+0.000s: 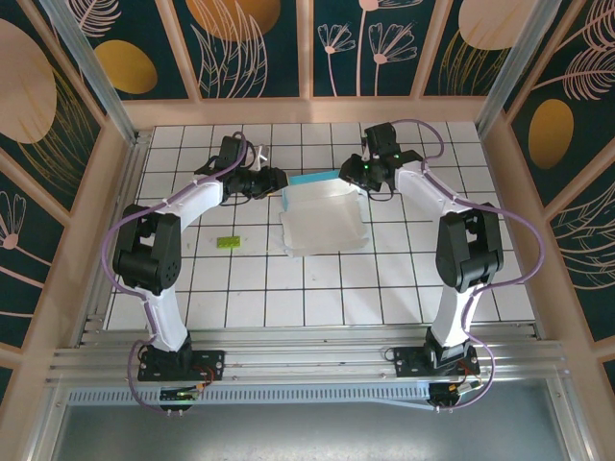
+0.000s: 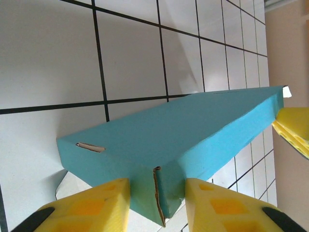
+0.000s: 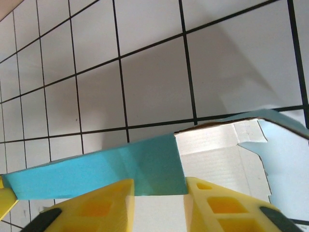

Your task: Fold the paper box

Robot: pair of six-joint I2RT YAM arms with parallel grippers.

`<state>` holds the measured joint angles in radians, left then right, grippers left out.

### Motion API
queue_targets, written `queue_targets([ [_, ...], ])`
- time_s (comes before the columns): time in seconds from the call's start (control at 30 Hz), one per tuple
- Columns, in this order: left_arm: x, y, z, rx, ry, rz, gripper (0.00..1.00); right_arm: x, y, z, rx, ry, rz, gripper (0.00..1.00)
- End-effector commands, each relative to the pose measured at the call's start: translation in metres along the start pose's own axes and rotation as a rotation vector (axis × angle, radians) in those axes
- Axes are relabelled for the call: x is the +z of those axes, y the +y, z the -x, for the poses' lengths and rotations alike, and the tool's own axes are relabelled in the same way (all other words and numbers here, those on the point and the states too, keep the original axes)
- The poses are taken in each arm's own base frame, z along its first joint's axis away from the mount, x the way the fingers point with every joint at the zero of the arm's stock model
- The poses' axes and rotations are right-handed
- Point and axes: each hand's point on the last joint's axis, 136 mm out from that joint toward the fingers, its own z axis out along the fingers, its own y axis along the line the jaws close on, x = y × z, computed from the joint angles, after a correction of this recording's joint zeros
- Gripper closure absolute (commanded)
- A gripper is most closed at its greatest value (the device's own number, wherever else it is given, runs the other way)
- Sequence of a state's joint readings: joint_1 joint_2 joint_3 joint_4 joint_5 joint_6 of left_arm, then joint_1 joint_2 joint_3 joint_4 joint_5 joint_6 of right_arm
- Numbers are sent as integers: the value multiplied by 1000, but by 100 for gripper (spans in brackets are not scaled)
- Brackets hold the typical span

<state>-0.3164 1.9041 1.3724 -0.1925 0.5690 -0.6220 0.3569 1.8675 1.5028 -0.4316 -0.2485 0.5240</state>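
The paper box lies mid-table, white inside facing up, with its teal far wall raised. My left gripper is at the box's far left corner. In the left wrist view its fingers press both sides of the teal corner, where a flap seam shows. My right gripper is at the far right corner. In the right wrist view its fingers close on the end of the teal wall, beside the white inner flap.
A small lime-green block lies on the white tiled table, left of the box. Wooden walls border the table at the back and sides. The right gripper's yellow fingertip shows at the box's far end in the left wrist view.
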Motion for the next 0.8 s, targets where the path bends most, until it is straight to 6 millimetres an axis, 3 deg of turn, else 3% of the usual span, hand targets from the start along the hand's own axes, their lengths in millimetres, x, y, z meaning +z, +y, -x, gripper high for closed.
queue_targets([
  [0.0, -4, -2, -15, -18, 45, 8, 64, -2, 5, 1, -32, -22, 19, 71],
  [0.1, -5, -2, -14, -16, 39, 12, 63, -11, -9, 11, -40, -75, -63, 69],
  [0.23, -4, 0, -15, -19, 42, 16, 62, -19, -18, 26, -37, -115, -85, 54],
  [0.47, -5, 0, -13, -21, 37, 25, 61, -8, -8, 29, -42, -71, -18, 60],
  [0.53, -5, 0, -12, -21, 36, 26, 60, -8, -3, 26, -43, -62, 14, 67],
  [0.77, -6, 2, -7, -31, 21, 54, 56, -22, 6, 27, -32, -88, 85, 70],
])
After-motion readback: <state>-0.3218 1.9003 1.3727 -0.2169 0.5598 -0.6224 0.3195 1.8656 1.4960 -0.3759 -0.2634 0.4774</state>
